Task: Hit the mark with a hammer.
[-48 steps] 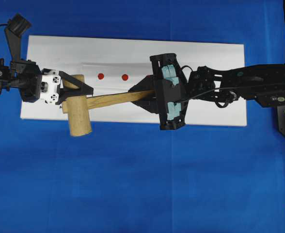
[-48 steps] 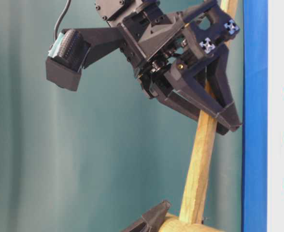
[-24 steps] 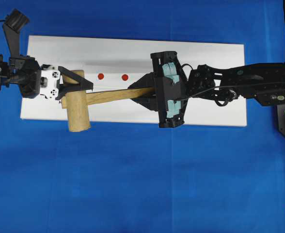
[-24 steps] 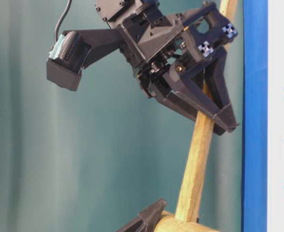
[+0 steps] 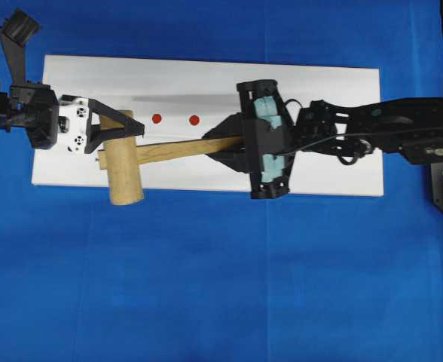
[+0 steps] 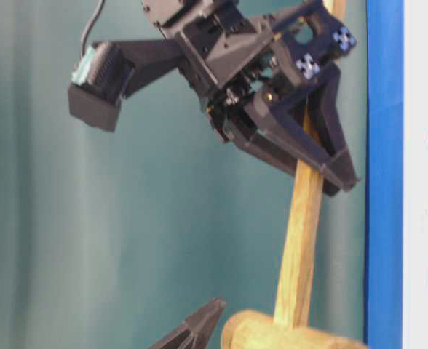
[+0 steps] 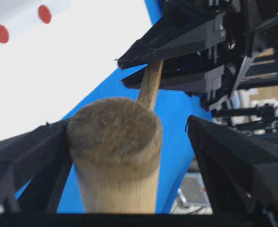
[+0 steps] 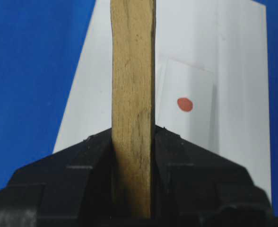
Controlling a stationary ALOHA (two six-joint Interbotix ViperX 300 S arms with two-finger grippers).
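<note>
Left end effector (image 5: 123, 130) is still at the hammer head near the board's (image 5: 319, 83) left edge, fingers spread. We now carry the hammer (image 5: 123, 175) alone, right end effector (image 5: 225, 145) pinching its handle; head overhangs the board's near-left edge. Swing next.

**White board on blue cloth**

A long white board (image 5: 319, 83) lies flat beneath both the left jaws and the right jaws. A blue cloth (image 5: 206, 264) surrounds it on every side. In the table-level view, a plain teal backdrop (image 6: 90, 218) fills the space behind the right jaws.
</note>
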